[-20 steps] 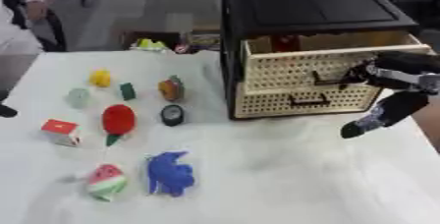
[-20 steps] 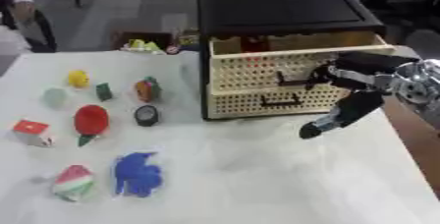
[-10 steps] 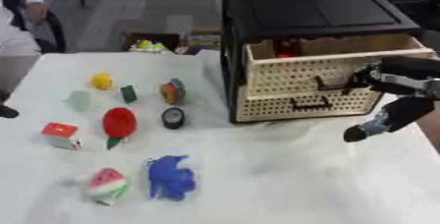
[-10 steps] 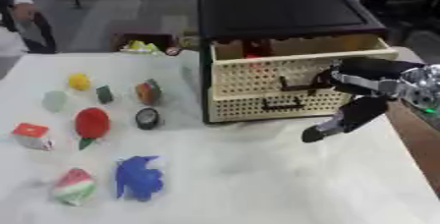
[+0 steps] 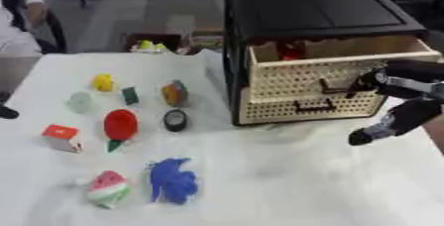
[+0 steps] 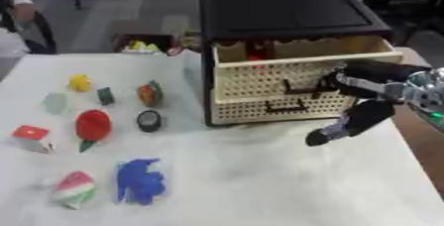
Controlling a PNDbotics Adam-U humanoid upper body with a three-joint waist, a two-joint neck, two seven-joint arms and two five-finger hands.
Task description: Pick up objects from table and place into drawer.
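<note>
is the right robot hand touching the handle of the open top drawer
Cannot tell. In the right eye view the right robot hand overlaps the top drawer by its handle, but contact isn't plainly visible.

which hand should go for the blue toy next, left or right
Right, probably. The right hand is the one plainly in view, at the open top drawer; the blue toy lies across the table. Only a fingertip of the left hand shows.

Your right hand [image 6: 368,93] hangs at the front of the cabinet [image 5: 321,46], fingers at the handle of the pulled-out upper drawer [image 5: 334,64]; the drawer mouth is open from above, under the black top's overhang. Bare table [image 5: 286,180] lies wide between cabinet and toys. On the left, the toys sit close together: the red fruit [image 5: 121,124], the black ring [image 5: 175,119] and the blue toy [image 5: 172,180] leave narrow gaps.
</note>
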